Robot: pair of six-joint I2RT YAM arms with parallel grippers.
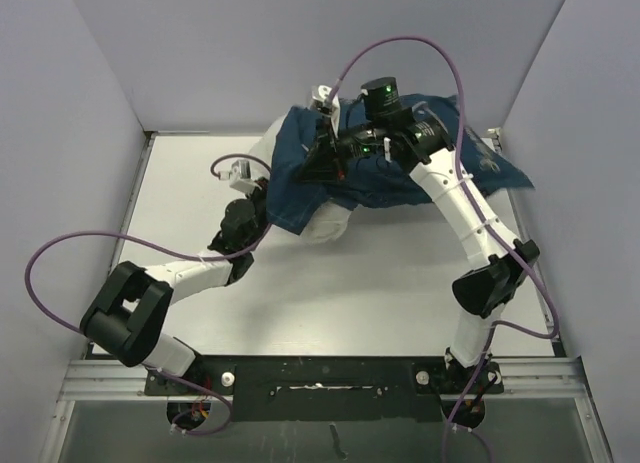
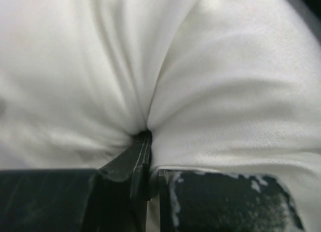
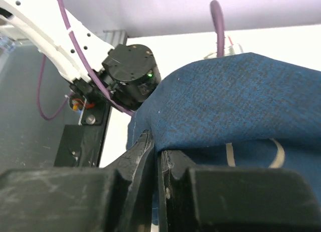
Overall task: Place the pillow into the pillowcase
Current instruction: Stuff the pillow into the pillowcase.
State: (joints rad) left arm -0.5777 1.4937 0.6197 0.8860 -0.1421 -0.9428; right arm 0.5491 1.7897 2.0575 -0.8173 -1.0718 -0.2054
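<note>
The navy pillowcase [image 1: 400, 173] lies draped over the white pillow [image 1: 325, 223] at the back of the table. Only the pillow's back-left side and near edge show past the blue cloth. My left gripper [image 1: 262, 195] is shut on a pinch of the pillow [image 2: 210, 91], whose white fabric puckers into the jaws and fills the left wrist view. My right gripper [image 1: 325, 148] is shut on the pillowcase [image 3: 235, 101] near its top-left edge, and the blue cloth folds over its fingertips [image 3: 148, 142]. My left gripper [image 2: 148, 142] shows only its dark finger ends.
Grey walls close in the white table [image 1: 350, 293] on the left, back and right. Purple cables [image 1: 60, 243] loop from both arms. The left arm's wrist [image 3: 130, 74] shows in the right wrist view, just beside the pillowcase edge.
</note>
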